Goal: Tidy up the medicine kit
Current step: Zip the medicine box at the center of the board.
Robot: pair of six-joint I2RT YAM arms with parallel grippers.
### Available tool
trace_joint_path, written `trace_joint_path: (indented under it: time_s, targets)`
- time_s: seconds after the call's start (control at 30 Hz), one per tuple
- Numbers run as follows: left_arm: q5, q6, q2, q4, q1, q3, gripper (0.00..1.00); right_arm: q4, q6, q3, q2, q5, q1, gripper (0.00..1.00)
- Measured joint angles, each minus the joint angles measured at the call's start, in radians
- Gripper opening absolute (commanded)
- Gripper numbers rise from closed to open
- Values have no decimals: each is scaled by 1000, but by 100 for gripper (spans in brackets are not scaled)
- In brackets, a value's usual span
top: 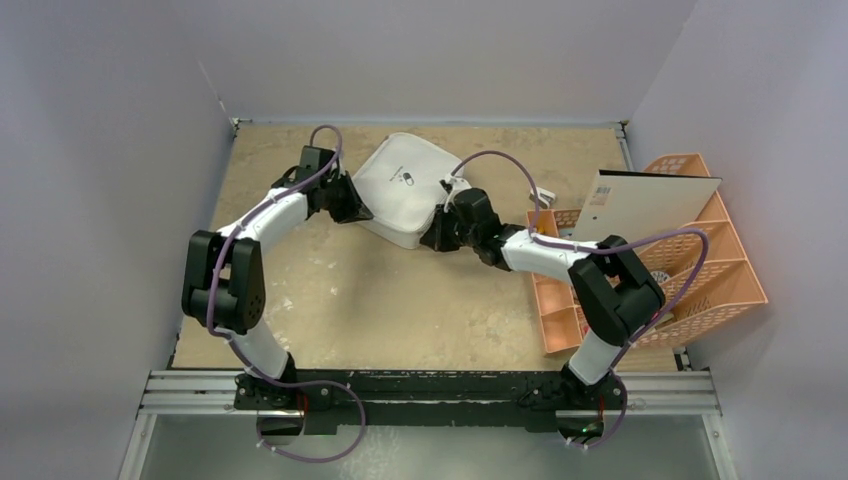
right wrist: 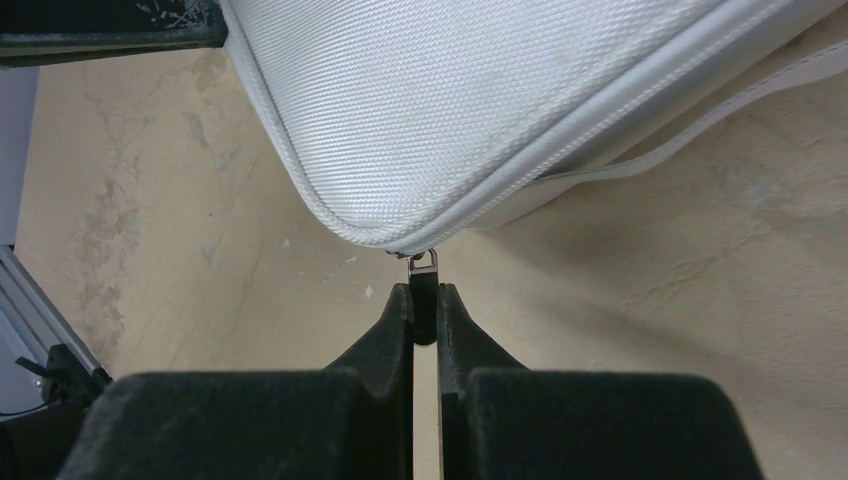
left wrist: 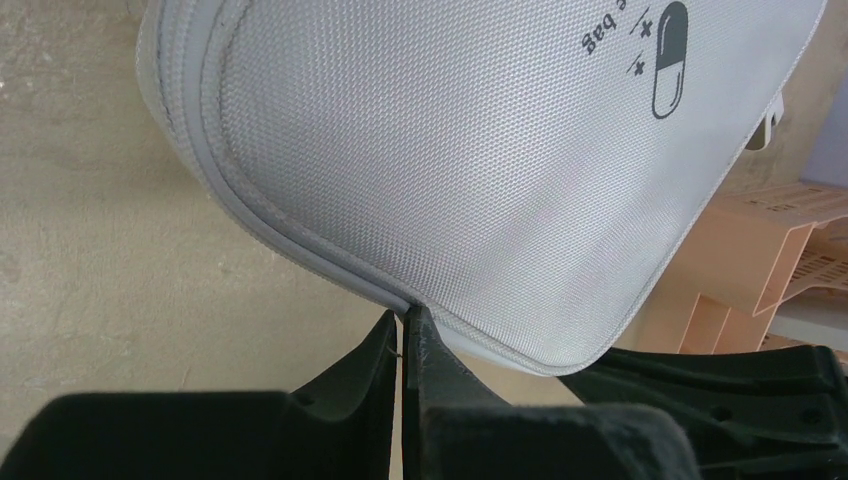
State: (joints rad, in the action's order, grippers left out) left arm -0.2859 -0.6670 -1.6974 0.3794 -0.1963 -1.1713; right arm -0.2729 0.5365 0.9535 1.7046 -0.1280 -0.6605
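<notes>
The medicine kit [top: 400, 185] is a white woven zip case with a dark pill logo, lying at an angle at the back middle of the table. My left gripper [top: 355, 205] is at its left edge. In the left wrist view its fingertips [left wrist: 405, 315] are shut on the grey seam piping of the kit [left wrist: 450, 150]. My right gripper [top: 437, 235] is at the kit's near right corner. It is shut [right wrist: 425, 295] on the black zipper pull [right wrist: 423, 272], which hangs from the corner of the kit [right wrist: 420, 100].
A peach-orange lattice organizer [top: 700, 280] stands at the right edge with a flat white card [top: 650, 205] leaning in it; its corner [left wrist: 770, 260] shows beyond the kit. Grey walls close in the back and both sides. Tan tabletop [top: 400, 310] lies between the arms.
</notes>
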Motion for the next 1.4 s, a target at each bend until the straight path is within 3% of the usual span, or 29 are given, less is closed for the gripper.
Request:
trace_joint_path:
  time_s: [0.47, 0.7, 0.9, 1.1, 1.4]
  targets:
    - [-13, 69, -39, 13, 26, -47, 0, 10, -109, 39, 19, -93, 84, 0]
    - [94, 124, -21, 83, 114, -58, 29, 23, -109, 92, 90, -105, 71, 0]
    - [8, 85, 145, 19, 114, 21, 45, 37, -91, 119, 109, -64, 16, 0]
    - [-106, 3, 206, -51, 104, 141, 49, 60, -67, 154, 111, -18, -61, 0]
    - [-120, -38, 266, -60, 103, 240, 51, 73, -31, 267, 202, 27, -177, 0]
